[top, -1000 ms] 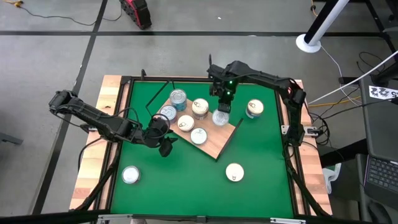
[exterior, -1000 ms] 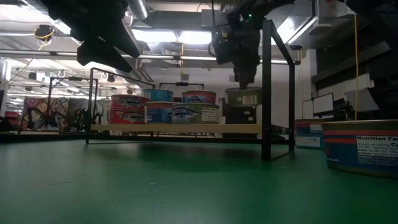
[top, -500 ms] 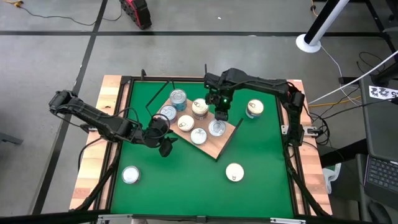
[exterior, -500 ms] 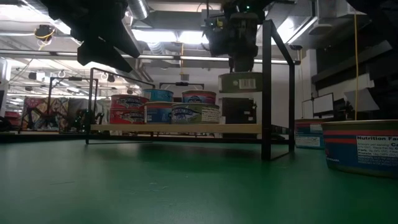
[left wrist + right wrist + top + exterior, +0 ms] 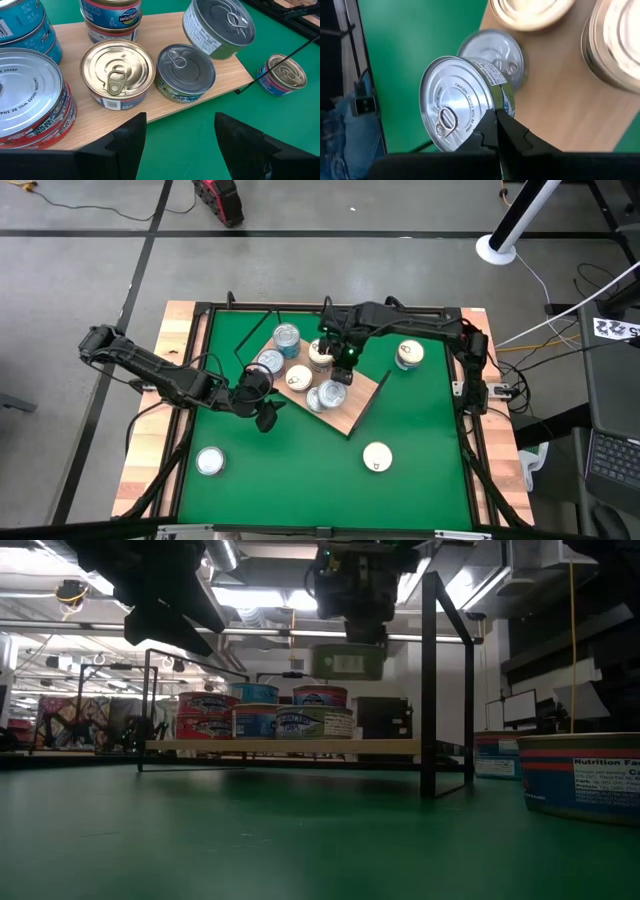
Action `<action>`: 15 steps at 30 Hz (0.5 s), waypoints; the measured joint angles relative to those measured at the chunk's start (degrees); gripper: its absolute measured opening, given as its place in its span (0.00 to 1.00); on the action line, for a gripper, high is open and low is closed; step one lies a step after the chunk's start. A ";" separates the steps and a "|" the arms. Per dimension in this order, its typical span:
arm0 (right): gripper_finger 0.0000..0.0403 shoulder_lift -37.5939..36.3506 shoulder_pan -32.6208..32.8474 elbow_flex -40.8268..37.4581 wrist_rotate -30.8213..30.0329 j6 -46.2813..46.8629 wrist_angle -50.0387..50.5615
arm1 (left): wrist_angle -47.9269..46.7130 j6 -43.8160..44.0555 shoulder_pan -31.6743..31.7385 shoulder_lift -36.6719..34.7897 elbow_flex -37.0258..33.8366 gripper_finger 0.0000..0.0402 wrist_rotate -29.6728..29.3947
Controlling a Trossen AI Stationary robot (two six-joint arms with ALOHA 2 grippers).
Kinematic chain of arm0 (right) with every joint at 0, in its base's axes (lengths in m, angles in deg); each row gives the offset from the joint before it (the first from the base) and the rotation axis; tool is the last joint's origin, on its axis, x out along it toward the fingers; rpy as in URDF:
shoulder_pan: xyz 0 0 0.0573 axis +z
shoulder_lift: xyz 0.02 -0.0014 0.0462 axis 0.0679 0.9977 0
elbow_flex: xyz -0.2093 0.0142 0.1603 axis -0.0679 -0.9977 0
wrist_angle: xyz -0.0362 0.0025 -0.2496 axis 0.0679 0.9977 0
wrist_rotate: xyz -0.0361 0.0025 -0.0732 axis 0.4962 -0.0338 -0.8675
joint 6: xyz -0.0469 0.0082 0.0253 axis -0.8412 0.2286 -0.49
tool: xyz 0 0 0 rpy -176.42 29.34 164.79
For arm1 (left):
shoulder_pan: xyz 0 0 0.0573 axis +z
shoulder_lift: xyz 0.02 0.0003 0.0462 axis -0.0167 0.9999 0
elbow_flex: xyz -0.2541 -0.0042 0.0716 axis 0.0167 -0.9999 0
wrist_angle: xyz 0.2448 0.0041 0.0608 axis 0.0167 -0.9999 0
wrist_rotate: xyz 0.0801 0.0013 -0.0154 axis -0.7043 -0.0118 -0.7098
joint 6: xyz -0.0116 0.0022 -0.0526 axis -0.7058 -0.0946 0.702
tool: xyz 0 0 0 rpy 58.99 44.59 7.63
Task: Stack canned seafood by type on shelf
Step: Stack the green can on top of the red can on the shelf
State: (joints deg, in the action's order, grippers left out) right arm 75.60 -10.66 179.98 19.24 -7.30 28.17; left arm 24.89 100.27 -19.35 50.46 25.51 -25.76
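The shelf (image 5: 352, 410), a wood-grain board on black legs, stands slantwise on the green mat and carries several tins of canned seafood (image 5: 287, 336). A silver-lidded tin (image 5: 220, 27) hangs in the air over the shelf's near right part, above another silver tin (image 5: 186, 72), with my right gripper (image 5: 496, 122) shut on it. My left gripper (image 5: 180, 145) waits open at the shelf's near left edge, touching nothing. In the low view the held tin (image 5: 347, 662) hangs well above the tins on the shelf (image 5: 280, 746). My right gripper pinches the tin's lid rim (image 5: 487, 117) between its two fingers, away from the pull tab. The fingers come slanting down from the far right. The tin is lifted clear of the shelf and tilted, hanging below the fingertips.
Three loose tins stand on the mat: one right of the shelf (image 5: 410, 355), one at the near right (image 5: 377, 457), one at the near left (image 5: 209, 461). A black frame (image 5: 430, 680) rises from the shelf's corner. Pale wooden rails (image 5: 150, 470) border the mat.
My right gripper has carried the silver-lidded tin toward the table's left and near side, from the shelf's right corner to a place over the shelf's tins. The tin has stayed clear of the shelf.
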 joint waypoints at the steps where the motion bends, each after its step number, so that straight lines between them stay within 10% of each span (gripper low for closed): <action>1: 0.00 0.00 0.18 0.00 -0.11 0.87 -0.79 | 0.00 0.00 0.00 0.00 0.00 0.57 0.00; 15: 0.00 0.02 4.45 -0.02 -6.60 6.79 -7.84 | -0.31 0.00 -0.01 -0.02 0.00 0.57 0.00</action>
State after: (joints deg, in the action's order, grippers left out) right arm 75.62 -6.21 179.96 12.64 -0.51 20.33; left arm 24.58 100.27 -19.36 50.43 25.51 -25.76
